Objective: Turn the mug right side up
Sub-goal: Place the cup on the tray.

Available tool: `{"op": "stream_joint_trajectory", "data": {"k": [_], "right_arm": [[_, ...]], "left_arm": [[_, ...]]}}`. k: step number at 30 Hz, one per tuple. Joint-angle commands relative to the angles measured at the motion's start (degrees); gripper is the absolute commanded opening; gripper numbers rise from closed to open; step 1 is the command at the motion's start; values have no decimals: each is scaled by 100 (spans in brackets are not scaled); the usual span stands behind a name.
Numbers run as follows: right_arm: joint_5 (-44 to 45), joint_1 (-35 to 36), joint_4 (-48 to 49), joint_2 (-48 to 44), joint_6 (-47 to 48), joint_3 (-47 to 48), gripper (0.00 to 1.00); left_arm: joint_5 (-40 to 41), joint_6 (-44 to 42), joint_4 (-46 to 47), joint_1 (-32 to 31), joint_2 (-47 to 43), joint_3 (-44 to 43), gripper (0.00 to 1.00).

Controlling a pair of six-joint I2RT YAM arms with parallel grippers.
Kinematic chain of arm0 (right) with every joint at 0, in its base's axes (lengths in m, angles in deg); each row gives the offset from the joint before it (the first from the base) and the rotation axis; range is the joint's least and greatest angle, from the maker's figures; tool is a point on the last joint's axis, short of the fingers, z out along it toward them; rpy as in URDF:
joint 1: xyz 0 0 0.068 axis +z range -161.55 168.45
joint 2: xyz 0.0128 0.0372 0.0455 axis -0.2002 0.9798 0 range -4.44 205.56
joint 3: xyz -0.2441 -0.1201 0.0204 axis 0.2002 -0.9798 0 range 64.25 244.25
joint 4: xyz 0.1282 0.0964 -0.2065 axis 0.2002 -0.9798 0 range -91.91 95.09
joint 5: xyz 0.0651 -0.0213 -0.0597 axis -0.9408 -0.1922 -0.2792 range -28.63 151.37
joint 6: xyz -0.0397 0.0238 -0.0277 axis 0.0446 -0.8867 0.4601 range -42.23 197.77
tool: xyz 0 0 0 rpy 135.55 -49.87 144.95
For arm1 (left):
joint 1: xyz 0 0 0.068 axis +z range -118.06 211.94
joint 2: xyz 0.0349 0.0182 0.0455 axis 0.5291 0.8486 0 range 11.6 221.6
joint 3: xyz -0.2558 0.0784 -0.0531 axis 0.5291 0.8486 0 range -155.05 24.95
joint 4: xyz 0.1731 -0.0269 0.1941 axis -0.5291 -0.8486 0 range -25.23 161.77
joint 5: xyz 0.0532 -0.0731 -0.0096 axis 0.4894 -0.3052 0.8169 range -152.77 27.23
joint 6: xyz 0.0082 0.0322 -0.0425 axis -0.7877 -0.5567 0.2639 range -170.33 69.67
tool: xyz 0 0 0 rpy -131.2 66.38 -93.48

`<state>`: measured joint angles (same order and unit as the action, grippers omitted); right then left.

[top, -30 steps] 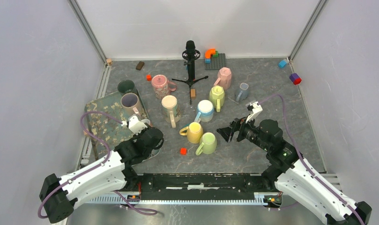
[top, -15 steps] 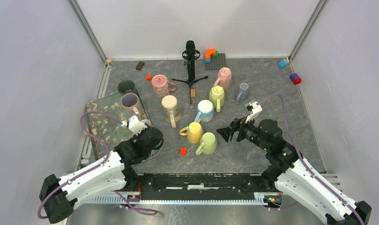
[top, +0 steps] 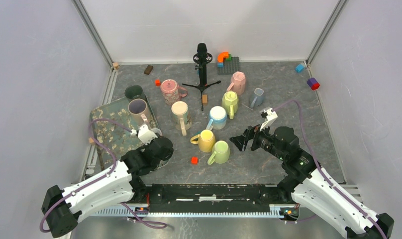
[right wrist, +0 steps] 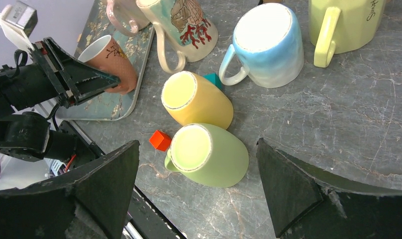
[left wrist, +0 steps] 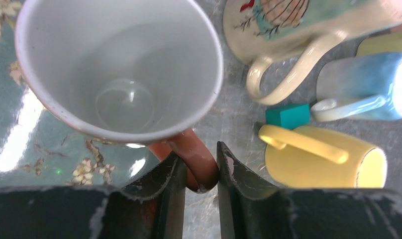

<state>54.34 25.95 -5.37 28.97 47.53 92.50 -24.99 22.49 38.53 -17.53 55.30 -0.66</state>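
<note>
**Top view.** The left hand [top: 160,145] reaches over the near corner of the teal floral-printed tray [top: 107,132]. What it grips is mostly hidden there.

**Left wrist view.** Its fingers [left wrist: 171,184] are clamped, apparently lightly, on the handle of the terracotta-brown ceramic mug with a white inside [left wrist: 119,74]. The mug sits mouth-up at the tray's edge.

**Right wrist view.** The right hand [right wrist: 198,144] is spread wide and empty above a pale green ceramic mug [right wrist: 209,154] standing upside down on the grey marbled counter [right wrist: 338,124]. The brown mug looks slightly tilted. Letting go before its base sits flat could topple it off the tray rim.
</note>
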Motion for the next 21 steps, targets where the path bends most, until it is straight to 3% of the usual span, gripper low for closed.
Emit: {"op": "stream_joint_trajectory", "data": {"k": [1, 21], "right_arm": [[21, 18, 124, -77, 95, 42, 93], [-38, 21, 133, -63, 103, -6, 93]], "left_arm": [[-539, 358, -1254, 8, 116, 346, 33], [-525, 532, -1336, 10, -36, 375, 42]]}}
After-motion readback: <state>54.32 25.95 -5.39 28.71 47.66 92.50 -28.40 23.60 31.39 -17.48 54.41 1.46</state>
